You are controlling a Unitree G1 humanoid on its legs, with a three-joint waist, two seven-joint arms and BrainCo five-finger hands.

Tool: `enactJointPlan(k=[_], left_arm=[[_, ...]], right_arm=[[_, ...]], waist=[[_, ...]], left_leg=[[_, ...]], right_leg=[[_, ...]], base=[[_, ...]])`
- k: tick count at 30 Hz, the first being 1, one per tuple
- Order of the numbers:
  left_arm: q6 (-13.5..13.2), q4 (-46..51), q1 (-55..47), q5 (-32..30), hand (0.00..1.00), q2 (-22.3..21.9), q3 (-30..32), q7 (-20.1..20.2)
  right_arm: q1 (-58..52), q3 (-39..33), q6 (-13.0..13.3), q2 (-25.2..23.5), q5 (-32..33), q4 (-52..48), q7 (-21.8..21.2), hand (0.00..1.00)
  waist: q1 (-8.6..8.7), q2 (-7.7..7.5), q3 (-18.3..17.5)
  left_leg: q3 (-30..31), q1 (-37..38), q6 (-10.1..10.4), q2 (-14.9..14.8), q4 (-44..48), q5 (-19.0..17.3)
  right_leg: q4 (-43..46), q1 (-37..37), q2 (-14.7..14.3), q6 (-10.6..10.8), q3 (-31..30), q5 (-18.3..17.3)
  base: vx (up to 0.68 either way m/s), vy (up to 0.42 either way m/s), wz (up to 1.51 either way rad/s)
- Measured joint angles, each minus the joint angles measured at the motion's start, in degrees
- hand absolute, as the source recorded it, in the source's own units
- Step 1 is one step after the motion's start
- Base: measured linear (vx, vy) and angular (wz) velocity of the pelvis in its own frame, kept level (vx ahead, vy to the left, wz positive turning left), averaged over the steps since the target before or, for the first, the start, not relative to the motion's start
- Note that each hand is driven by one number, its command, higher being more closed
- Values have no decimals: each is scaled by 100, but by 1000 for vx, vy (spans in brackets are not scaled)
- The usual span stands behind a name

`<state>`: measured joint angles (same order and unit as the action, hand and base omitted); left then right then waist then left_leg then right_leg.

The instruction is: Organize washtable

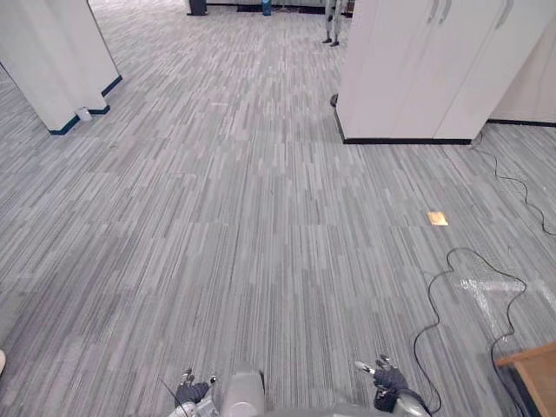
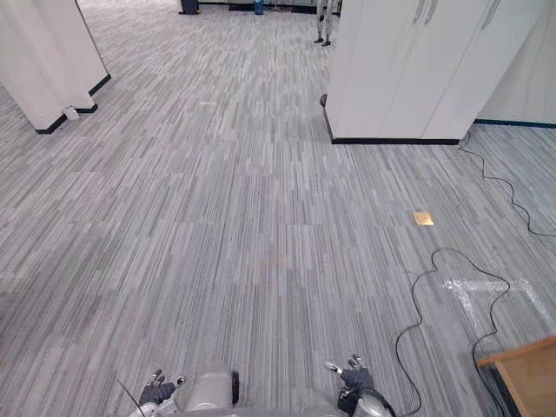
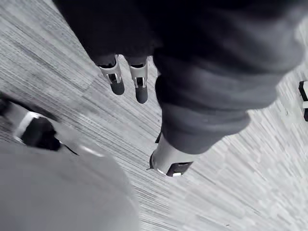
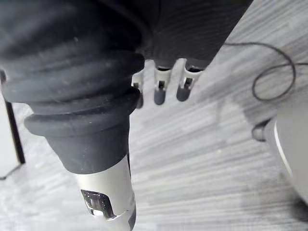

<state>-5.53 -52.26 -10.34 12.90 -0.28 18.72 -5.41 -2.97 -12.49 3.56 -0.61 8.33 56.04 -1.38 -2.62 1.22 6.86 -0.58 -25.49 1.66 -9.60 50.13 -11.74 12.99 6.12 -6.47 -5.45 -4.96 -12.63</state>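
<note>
Left hand (image 1: pixel 193 391) and right hand (image 1: pixel 388 379) hang low, fingers relaxed, holding nothing. Risk: in a turn to the right, the right hand could strike the wooden table corner (image 1: pixel 532 369) near right.

Even, diffuse overhead light falls on the grey carpet floor (image 1: pixel 261 217), with moderate brightness across the frame and no hard shadows. The white cabinet (image 1: pixel 408 69), upper right, and the white pillar (image 1: pixel 52 61), upper left, are the brightest surfaces; both lean outward toward the frame edges. A small floor plate (image 1: pixel 437 218), centre right, glints. In the wrist views the left hand (image 3: pixel 171 161) and right hand (image 4: pixel 108 192) appear dark-covered, with highlights on the silver metal.
</note>
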Motion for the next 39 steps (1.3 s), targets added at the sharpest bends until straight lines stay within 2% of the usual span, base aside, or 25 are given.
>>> enactJointPlan(k=[1, 2, 4, 6, 7, 8, 9, 11, 12, 13, 15, 16, 19, 21, 23, 24, 25, 26, 28, 29, 31, 33, 35, 38, 39], left_arm=[[-1, 3, -28, 1, 0, -3, 4, -3], [-19, 10, -135, -1, 0, -4, -61, -4], [-81, 14, -363, -1, 0, -77, -64, -36], [-135, 26, -521, 39, 0, 47, -33, -107], [-159, 56, -561, 41, 0, 82, -33, -113], [-210, 49, -550, 40, 0, 164, -44, -114], [-224, 45, -551, 39, 0, 224, -75, -114], [-225, -4, -412, -16, 0, 554, -503, -120], [-224, -3, -392, -16, 0, 596, -596, -117], [-219, -1, -350, -16, 0, 640, -713, -117], [-221, 10, -239, -16, 0, 664, -969, -112], [-222, 13, -137, -13, 0, 658, -1160, -105], [-221, -8, 313, -29, 0, 487, -1433, 31], [-221, -8, 421, -162, 0, 261, -1383, 44], [-224, -30, 305, -254, 0, 66, -1115, 42], [-211, -94, 196, -242, 0, 20, -841, 25], [-197, -114, 149, -236, 0, -42, -687, 17], [-172, -140, 155, -219, 0, -144, -521, 17], [-95, -201, 77, -71, 0, -308, -62, 1], [-94, -202, 89, 32, 0, -251, -35, -2], [-134, -117, 73, 132, 0, -108, -21, 1], [-184, -66, 66, 179, 0, 62, -52, 0], [-208, -33, 66, 352, 0, 88, 4, -12], [-218, -117, -89, 520, 0, 17, 4, -123], [-218, -179, -116, 532, 0, 24, 10, -126]], right_arm=[[-4, 33, 3, 8, -2, 29, -2, 0], [8, 106, 7, 61, 0, 124, -4, 0], [-35, 183, 7, 98, -6, 175, -6, 0], [-198, 180, 3, -41, -7, 229, -5, 0], [-259, 165, 12, -66, -6, 280, -21, 0], [-272, 125, 21, -111, -1, 349, -19, 0], [-283, 110, 28, -140, 2, 385, -20, 0], [-261, 15, 31, -136, 6, 674, -31, 0], [-263, -64, 33, -130, 9, 701, -35, 0], [-256, -140, 39, -105, 9, 719, -40, 0], [-330, -306, 69, -68, 76, 617, -39, 0], [-344, -345, 136, -34, 105, 483, -43, 0], [-368, -802, 238, -82, 275, 148, -53, 0], [-435, -973, 210, 18, 289, 124, -47, 0], [-546, -953, 144, 71, 275, 127, -6, 0], [-644, -948, 12, 113, 269, 210, -12, 0], [-693, -954, -7, 153, 244, 170, -11, 0], [-707, -1013, -11, 246, 252, 146, -19, 0], [-599, -944, -44, 462, 168, 48, 26, 0], [-474, -955, -58, 457, 188, 131, 123, 0], [-298, -915, -71, 347, 298, 283, 196, 0], [-120, -705, -57, 273, 329, 326, 232, 0], [141, -659, -19, 206, 344, 218, 239, 0], [206, -740, 12, 255, 362, 234, 242, 0], [191, -739, 22, 263, 368, 284, 242, 0]], waist=[[-4, -10, -8], [-44, -17, -18], [-207, 2, -35], [-323, -316, -288], [-283, -421, -351], [-276, -566, -433], [-261, -640, -486], [-82, -782, -482], [-44, -788, -433], [-1, -756, -353], [119, -660, -312], [248, -592, -290], [520, -418, -165], [552, -283, -105], [627, -199, -138], [672, -152, -140], [688, -44, -151], [676, 115, -153], [471, 477, 0], [473, 457, 143], [353, 103, 288], [286, -93, 282], [194, -98, 262], [115, 19, 208], [90, 4, 181]], left_leg=[[-31, 12, 39, 79, -763, 25], [-12, 145, 322, 256, -2322, 245], [46, 240, 573, 258, -3480, 525], [-317, 152, 481, 387, -2985, 1031], [-429, 121, 197, 408, -2567, 1095], [-566, 160, -86, 475, -2175, 790], [-625, 209, -133, 530, -2082, 621], [-732, 723, -343, 761, -1989, -6], [-728, 956, -423, 807, -2020, -186], [-706, 1310, -468, 865, -2060, -368], [-697, 2163, -559, 967, -2460, -655], [-629, 2574, -573, 987, -2822, -712], [-150, 3301, -523, 928, -3328, -944], [13, 3842, -345, 742, -3573, -1199], [193, 4281, -162, 573, -3537, -1318], [360, 3889, -21, 431, -1952, -1362], [413, 3539, 178, 321, -1079, -1160], [492, 3166, 152, 172, -223, -704], [423, 2279, 124, -263, 1547, 1503], [230, 1861, -116, -319, 2240, 1017], [-130, 1376, -43, -207, 2371, 472], [-439, 859, 60, -201, 1700, 97], [-577, 366, 85, -250, 14, 47], [-91, 439, 574, 73, -3625, 533], [-81, 419, 481, 77, -3509, 818]], right_leg=[[-17, 92, 48, 4, -33, -116], [-7, 295, 142, -2, -191, -388], [38, 559, 229, 94, -547, -728], [156, 649, 569, 204, -925, -1030], [541, 589, 646, 254, -1094, -994], [1365, 336, 666, 401, -1212, -898], [1806, 186, 672, 550, -1241, -771], [3500, -358, 660, 1517, -1175, 603], [3890, -480, 689, 1711, -1051, 1098], [4569, -700, 769, 1655, -705, 1201], [5437, -1387, 1009, 1000, 125, 497], [5305, -1862, 1034, 889, 549, 149], [3352, -2871, 1047, 918, 1077, -126], [1104, -3048, 1076, 958, 1197, 358], [528, -3108, 1068, 856, 1272, 435], [984, -3114, 900, 445, 1177, 1105], [1172, -3097, 837, 410, 1235, 1411], [1445, -3098, 715, 406, 1310, 1272], [1541, -2583, 234, 163, 1255, 688], [1381, -2028, 123, 49, 1147, 450], [968, -1202, 110, -5, 757, 374], [444, -503, 136, 2, 436, 371], [-28, 105, 142, 253, 171, 192], [-96, 823, 269, 430, -214, -530], [-39, 958, 343, 472, -317, -682]], base=[[596, 79, -30], [503, 124, -42], [634, 232, -90], [676, 273, -95], [722, 277, -74], [716, 264, -59], [685, 275, -20], [673, 233, 5], [626, 208, -8], [583, 186, -6], [625, 175, 2], [543, 126, 23], [655, 34, 81], [618, -63, 76], [1023, -193, 91], [1104, -272, 86], [739, -241, 49], [728, -219, -4], [1010, -246, -50], [911, -201, -46], [844, -170, -61], [858, -123, -82], [715, -17, -73], [668, 179, -62], [725, 327, -87]])
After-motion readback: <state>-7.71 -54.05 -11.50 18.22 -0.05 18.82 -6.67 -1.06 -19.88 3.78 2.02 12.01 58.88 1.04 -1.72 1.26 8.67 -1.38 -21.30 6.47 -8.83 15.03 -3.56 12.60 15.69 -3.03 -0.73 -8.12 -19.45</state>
